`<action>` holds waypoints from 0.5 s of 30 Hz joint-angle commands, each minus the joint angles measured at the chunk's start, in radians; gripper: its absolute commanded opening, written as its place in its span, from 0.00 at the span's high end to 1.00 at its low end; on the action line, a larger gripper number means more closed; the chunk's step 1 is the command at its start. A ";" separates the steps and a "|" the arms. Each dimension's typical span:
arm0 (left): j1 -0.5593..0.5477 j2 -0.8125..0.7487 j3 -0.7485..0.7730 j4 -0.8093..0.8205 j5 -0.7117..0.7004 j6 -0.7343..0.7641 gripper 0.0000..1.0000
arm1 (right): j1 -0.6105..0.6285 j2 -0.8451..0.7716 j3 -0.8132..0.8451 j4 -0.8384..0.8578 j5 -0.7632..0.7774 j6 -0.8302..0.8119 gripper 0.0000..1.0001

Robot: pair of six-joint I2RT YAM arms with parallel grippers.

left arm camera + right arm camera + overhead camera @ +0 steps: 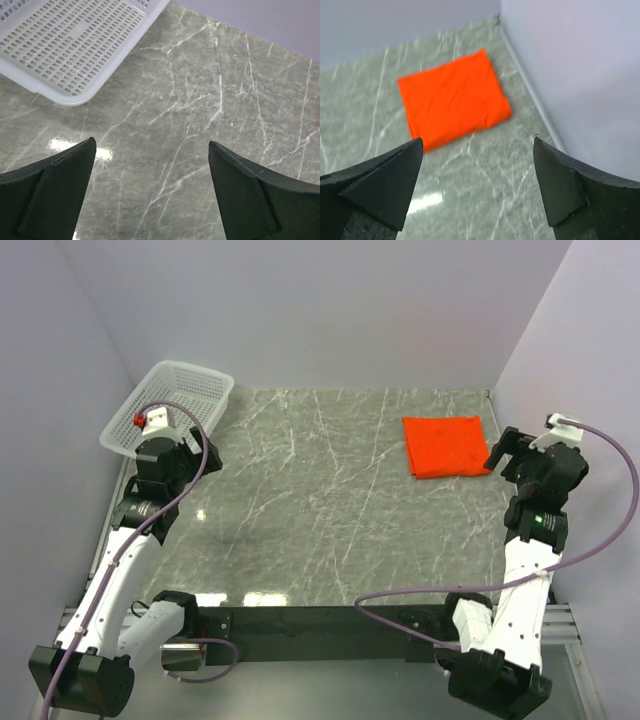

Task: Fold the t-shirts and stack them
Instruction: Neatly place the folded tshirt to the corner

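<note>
Marble table [320,510], folded orange-red t-shirt [446,446], white basket [203,387], contents unclear, left pincer [150,192] and right pincer [477,187] apart.

Bright, even overhead light. Glare patches on glossy table [330,510] near front edge. Faint soft shadows. Right wrist view blurred, t-shirt [451,97] edges smeared.

Marble table [330,500]: a wide bare stretch gives passage between the white basket [195,371] at the far left corner and the folded orange t-shirt [446,446] at far right. The right wall [570,340] stands near the shirt's outer edge.
</note>
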 commanded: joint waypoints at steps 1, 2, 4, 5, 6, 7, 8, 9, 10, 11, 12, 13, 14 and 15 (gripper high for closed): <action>0.004 -0.024 0.004 0.012 -0.004 0.013 0.01 | -0.006 -0.008 0.024 0.073 0.112 0.083 0.03; 0.004 -0.025 0.002 0.013 0.004 0.011 0.01 | -0.006 -0.011 0.018 0.073 0.116 0.071 0.03; 0.004 -0.033 -0.001 0.013 0.012 0.007 0.01 | -0.006 -0.020 0.009 0.065 0.119 0.070 0.03; 0.004 -0.036 -0.006 0.010 0.015 0.005 0.01 | -0.006 -0.025 0.000 0.062 0.116 0.063 0.03; 0.004 -0.039 -0.007 0.012 0.015 0.004 0.01 | -0.006 -0.029 -0.002 0.058 0.109 0.063 0.03; 0.004 -0.048 -0.010 0.009 0.013 0.005 0.01 | -0.006 -0.031 -0.003 0.053 0.101 0.064 0.03; 0.004 -0.051 -0.009 0.009 0.013 0.005 0.01 | -0.006 -0.031 -0.006 0.044 0.095 0.058 0.03; 0.004 -0.054 -0.010 0.007 0.012 0.005 0.01 | -0.006 -0.031 -0.009 0.042 0.092 0.060 0.03; 0.004 -0.059 -0.012 0.006 0.012 0.007 0.01 | -0.006 -0.030 -0.011 0.041 0.086 0.063 0.03; 0.004 -0.061 -0.012 0.003 0.010 0.005 0.01 | -0.006 -0.031 -0.013 0.038 0.086 0.066 0.03; 0.004 -0.062 -0.012 0.000 0.010 0.007 0.01 | -0.006 -0.030 -0.014 0.035 0.086 0.066 0.04; 0.004 -0.064 -0.012 -0.002 0.012 0.004 0.01 | -0.006 -0.028 -0.014 0.035 0.089 0.069 0.04; 0.004 -0.064 -0.013 -0.003 0.012 0.004 0.01 | -0.008 -0.029 -0.017 0.032 0.092 0.080 0.04; 0.004 -0.065 -0.015 -0.004 0.012 0.002 0.01 | -0.006 -0.026 -0.019 0.032 0.095 0.080 0.04</action>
